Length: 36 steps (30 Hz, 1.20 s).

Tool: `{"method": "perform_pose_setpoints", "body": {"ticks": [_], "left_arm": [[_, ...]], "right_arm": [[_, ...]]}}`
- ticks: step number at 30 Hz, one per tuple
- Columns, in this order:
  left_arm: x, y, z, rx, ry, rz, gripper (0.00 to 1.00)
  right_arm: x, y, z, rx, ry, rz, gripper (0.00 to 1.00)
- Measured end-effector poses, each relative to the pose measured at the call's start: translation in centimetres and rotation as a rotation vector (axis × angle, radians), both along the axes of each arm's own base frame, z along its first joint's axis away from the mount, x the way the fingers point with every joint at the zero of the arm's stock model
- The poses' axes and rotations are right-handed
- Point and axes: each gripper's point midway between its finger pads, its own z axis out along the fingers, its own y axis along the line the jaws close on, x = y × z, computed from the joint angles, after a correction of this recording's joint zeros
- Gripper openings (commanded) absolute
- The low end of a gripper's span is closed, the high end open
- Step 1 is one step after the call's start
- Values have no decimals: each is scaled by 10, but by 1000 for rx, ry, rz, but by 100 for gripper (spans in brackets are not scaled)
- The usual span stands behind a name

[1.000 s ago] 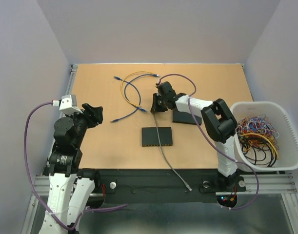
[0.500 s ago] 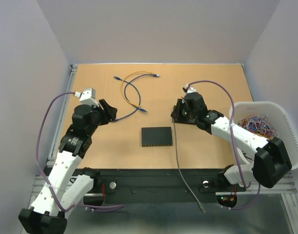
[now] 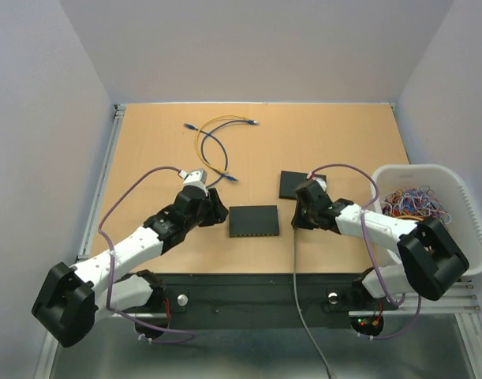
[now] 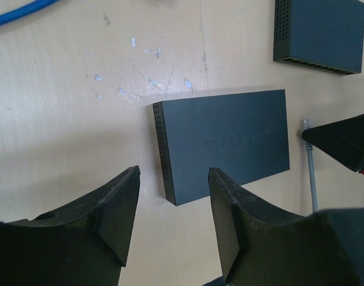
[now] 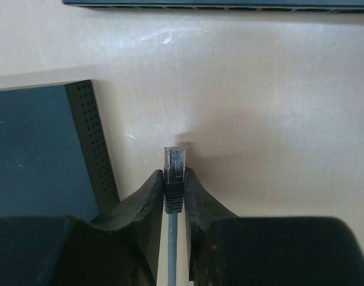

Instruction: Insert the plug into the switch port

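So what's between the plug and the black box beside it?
Nothing but bare table, seen in the right wrist view: the plug sits apart from the black box.

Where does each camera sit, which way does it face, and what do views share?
Top external: above and behind the robot, looking down at the table; left arm and right arm show.
Left wrist: looks down past the open left pincer at the near switch.
Right wrist: looking along the right pincer, shut on the plug.
Shared: top and left wrist both show the far switch.

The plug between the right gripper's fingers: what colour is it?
Clear, see-through plug; right wrist view shows it best.
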Motion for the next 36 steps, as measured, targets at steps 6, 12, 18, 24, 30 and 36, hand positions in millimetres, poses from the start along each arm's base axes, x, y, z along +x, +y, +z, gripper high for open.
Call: {"method": "perform_pose_setpoints", "body": {"ticks": [6, 12, 18, 24, 30, 36], "left_arm": [[-2, -6, -35, -10, 43, 4, 59], [-2, -17, -53, -34, 70, -16, 59], [-2, -9, -71, -2, 96, 18, 59], [5, 6, -73, 23, 84, 102, 59], [13, 33, -71, 29, 90, 188, 60], [18, 53, -62, 23, 83, 251, 60]], "right_arm": [[-6, 27, -6, 14, 9, 57, 0], [14, 67, -5, 15, 1, 112, 0], [39, 96, -3, 5, -15, 147, 0], [70, 118, -2, -30, -47, 187, 0], [84, 145, 0, 4, -61, 239, 0], [84, 154, 1, -15, -89, 283, 0]]}}
